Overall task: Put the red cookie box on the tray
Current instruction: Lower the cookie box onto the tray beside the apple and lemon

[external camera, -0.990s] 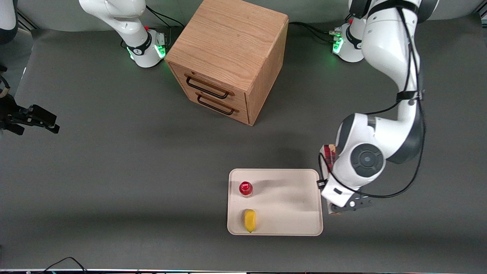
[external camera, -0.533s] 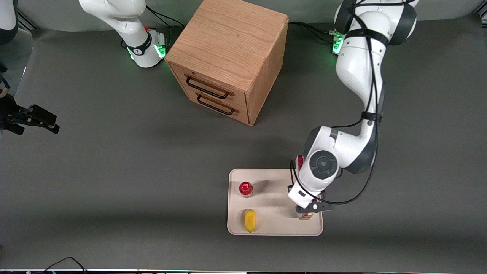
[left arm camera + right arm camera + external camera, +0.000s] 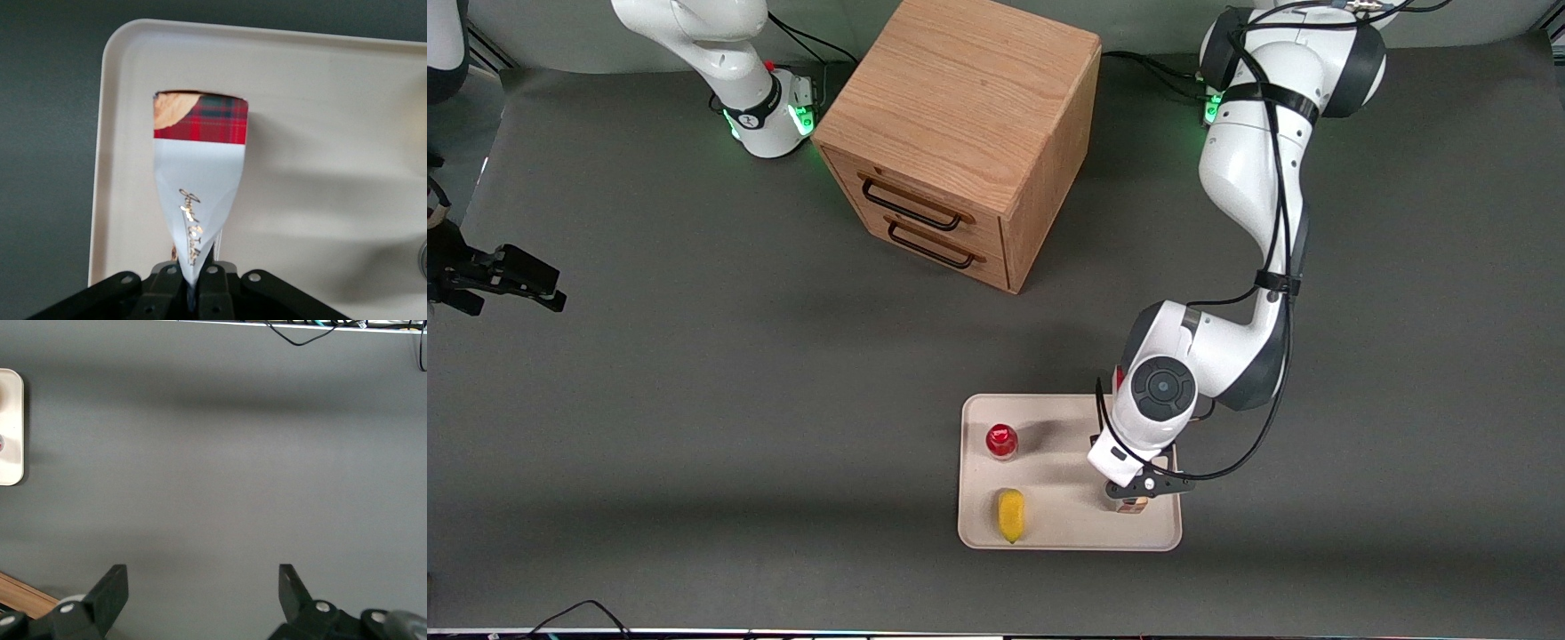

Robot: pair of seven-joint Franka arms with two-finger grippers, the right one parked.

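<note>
My left gripper (image 3: 1138,486) is over the cream-white tray (image 3: 1067,526), at the tray's end toward the working arm. It is shut on the red cookie box (image 3: 200,167), which hangs from the jaws on edge above the tray floor (image 3: 320,133). The wrist view shows the box's white side with gold lettering and its red tartan end pointing down at the tray. From the front, the arm hides most of the box (image 3: 1134,507); only a small end shows under the gripper and a bit of red on the arm's far side. Whether the box touches the tray I cannot tell.
On the tray stand a small red-capped bottle (image 3: 1001,440) and a yellow object (image 3: 1011,515), both toward the parked arm's end. A wooden drawer cabinet (image 3: 960,133) stands farther from the front camera. Grey mat surrounds the tray.
The left arm has carried the box sideways from just outside the tray's rim to over the tray. In the last half second it moved only slightly further in.
</note>
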